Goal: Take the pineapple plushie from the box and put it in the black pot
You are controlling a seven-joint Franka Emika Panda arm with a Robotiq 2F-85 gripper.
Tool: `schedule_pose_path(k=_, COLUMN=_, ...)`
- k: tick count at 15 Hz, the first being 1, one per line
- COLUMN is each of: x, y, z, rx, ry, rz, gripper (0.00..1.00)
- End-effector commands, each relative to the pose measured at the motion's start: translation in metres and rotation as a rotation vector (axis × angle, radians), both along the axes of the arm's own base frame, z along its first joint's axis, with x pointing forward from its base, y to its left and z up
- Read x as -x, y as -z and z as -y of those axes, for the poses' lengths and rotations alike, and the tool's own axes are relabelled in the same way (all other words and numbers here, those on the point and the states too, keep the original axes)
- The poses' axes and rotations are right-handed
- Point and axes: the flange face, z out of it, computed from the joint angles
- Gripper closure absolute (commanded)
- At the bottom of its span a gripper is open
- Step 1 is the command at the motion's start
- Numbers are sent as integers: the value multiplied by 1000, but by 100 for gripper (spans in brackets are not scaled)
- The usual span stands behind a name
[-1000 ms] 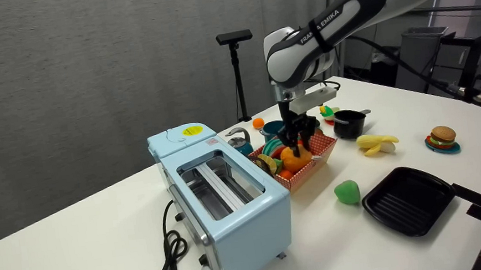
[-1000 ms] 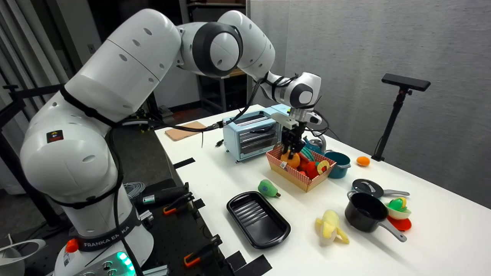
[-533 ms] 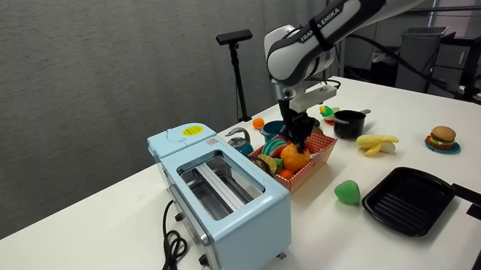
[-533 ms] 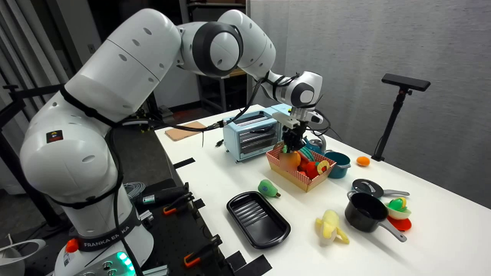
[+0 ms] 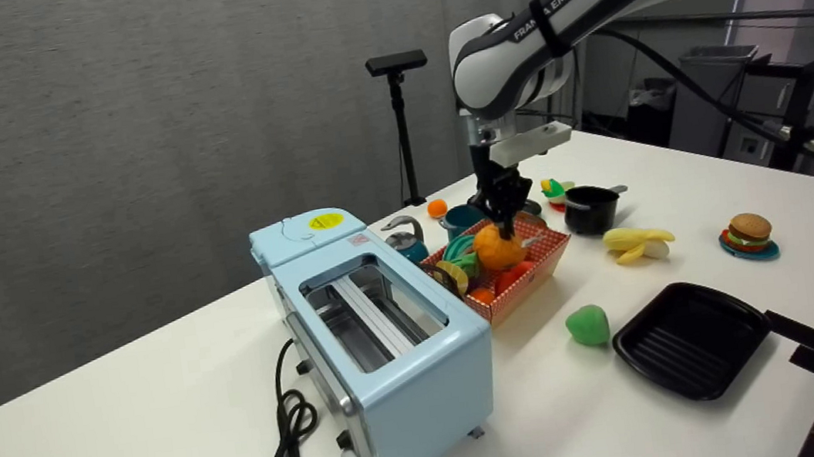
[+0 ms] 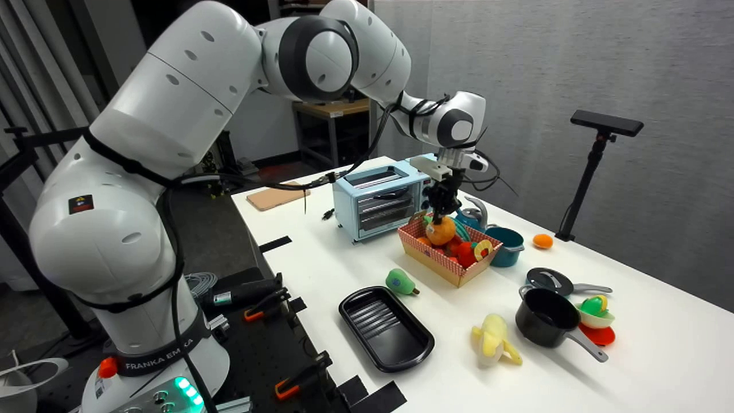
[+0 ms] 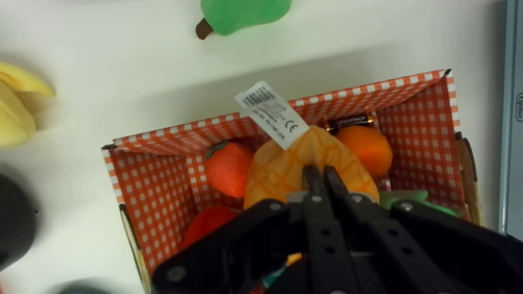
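Observation:
The orange-yellow pineapple plushie (image 5: 495, 250) (image 6: 440, 232) (image 7: 271, 173) hangs from my gripper (image 5: 506, 232) (image 6: 437, 220) (image 7: 320, 169), which is shut on its pinched fabric. Its white tag sticks out and its green tuft (image 7: 408, 198) points towards the toaster side. It is raised at about rim height, above the other toys in the red-checked box (image 5: 527, 293) (image 6: 427, 264) (image 7: 155, 200). The black pot (image 5: 591, 212) (image 6: 545, 321) stands upright on the table beyond the box, with a grey handle. A dark round part of it shows at the wrist view's left edge (image 7: 14, 222).
A light-blue toaster (image 5: 430, 420) (image 6: 373, 212) stands beside the box. A green pear (image 5: 587, 326) (image 6: 401, 281), a peeled banana (image 5: 634, 241) (image 6: 493, 338) and a black grill pan (image 5: 693, 341) (image 6: 387, 330) lie around. A teal pot (image 6: 504, 246) and a frying pan (image 6: 549, 281) are near the black pot.
The gripper closed on the pineapple plushie and rose, lifting it up off the toys. Red toys beneath it now show in the box. The arm has moved upward.

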Motion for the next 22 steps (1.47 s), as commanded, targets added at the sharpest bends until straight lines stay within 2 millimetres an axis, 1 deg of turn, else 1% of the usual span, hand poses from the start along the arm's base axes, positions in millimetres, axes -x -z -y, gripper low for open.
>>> schedule_pose_path(k=1, x=14, y=-37, z=15, rx=-9, ry=0, rz=24, gripper=99)
schedule_pose_path(k=4, x=22, y=-59, z=31, rx=-16, ry=17, rz=38, gripper=99)
schedule_pose_path(k=6, x=29, y=-73, z=48, rx=-26, ry=37, rz=43, gripper=99)
schedule_pose_path(k=10, x=42, y=-91, z=85, rx=-38, ry=79, rz=44, gripper=99)
schedule_pose_path(k=13, x=51, y=-100, z=114, rx=-48, ry=107, rz=44, gripper=99)
schedule_pose_path(k=16, x=55, y=-105, z=141, rx=-66, ry=139, rz=43, gripper=99)
schedule_pose_path(k=22, x=55, y=-114, z=180, rx=-96, ry=198, rz=52, gripper=99)
